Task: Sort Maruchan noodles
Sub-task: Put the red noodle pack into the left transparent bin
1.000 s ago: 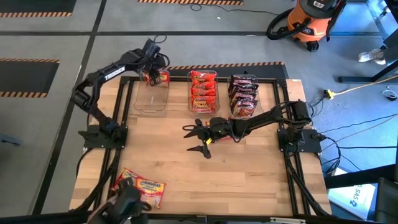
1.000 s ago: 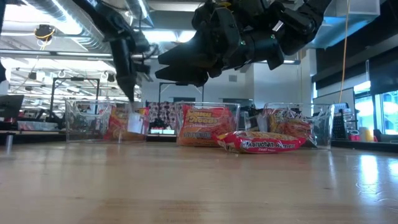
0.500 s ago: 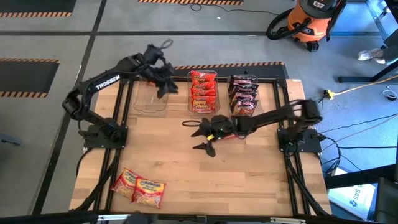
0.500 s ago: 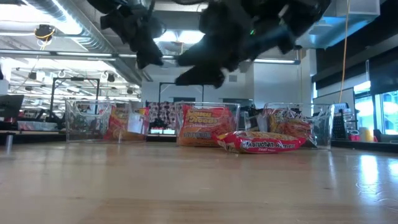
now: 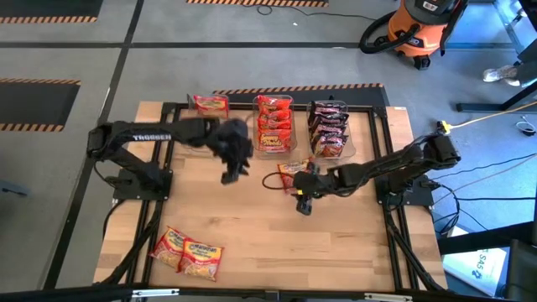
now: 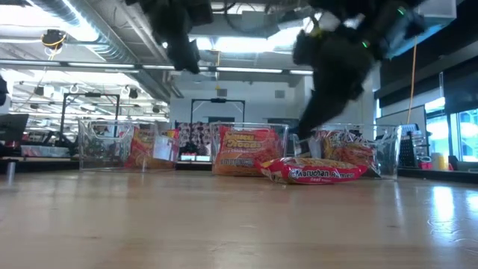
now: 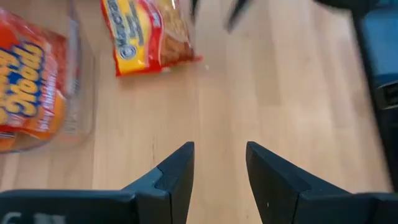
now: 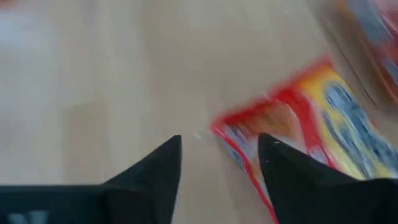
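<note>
Packet (image 5: 291,172) of red-and-yellow noodles lies at mid-frame below the bins (image 5: 274,126) — uncovered since the right gripper (image 5: 304,204) slid right (fingers apart, empty). Left gripper (image 5: 231,172), also spread, swung down from upper left; its wrist view shows the packet label.

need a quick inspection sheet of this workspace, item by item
surface: wooden table, bare in the middle.
job's things: loose Maruchan packet before the bins; two packets at the near-left corner; one packet in the left bin, stacks in the middle bin and right bin.
clutter: nothing seen.
grippers: left hand open, empty, above the table; right hand open beside the loose packet.
cables: yellow cable on the floor at right.
surroundings: orange shop vacuum, hazard tape on the floor.
</note>
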Available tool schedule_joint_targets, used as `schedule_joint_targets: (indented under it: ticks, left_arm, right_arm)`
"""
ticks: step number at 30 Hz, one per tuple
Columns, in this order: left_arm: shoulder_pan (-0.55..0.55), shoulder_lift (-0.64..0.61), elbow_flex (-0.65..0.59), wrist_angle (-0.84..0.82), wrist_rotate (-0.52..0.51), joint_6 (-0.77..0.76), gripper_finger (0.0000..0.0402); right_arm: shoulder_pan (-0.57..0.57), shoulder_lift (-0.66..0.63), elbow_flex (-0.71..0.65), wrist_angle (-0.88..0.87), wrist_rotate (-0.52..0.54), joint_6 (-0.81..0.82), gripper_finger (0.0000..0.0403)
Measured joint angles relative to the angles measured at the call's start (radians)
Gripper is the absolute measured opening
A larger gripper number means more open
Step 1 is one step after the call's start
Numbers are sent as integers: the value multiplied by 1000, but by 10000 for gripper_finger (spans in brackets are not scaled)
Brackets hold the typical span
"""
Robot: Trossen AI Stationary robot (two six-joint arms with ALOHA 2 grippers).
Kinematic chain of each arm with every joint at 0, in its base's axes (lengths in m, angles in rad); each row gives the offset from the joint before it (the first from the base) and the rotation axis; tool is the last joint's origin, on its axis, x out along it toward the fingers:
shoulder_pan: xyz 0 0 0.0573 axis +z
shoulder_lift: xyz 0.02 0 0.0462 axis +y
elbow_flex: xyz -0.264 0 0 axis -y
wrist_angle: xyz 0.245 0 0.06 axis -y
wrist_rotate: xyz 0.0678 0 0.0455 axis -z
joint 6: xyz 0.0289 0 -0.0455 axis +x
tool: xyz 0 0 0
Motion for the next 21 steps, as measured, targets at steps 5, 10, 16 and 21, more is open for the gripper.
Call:
schedule_joint_targets:
  ticks: [5,10,16,21]
  left_arm:
    - [-133,1,-147,173,-118,-108,139]
    - [-223,2,-306,464,-142,-245,139]
    - [-306,23,-441,785,-233,-309,139]
    - [-354,72,-475,894,-270,-312,139]
  right_arm:
    - [-4,0,-98,20,147,181,128]
    - [-2,0,-142,23,270,282,93]
    - [9,44,-165,186,164,310,75]
    - [68,107,-157,449,27,313,72]
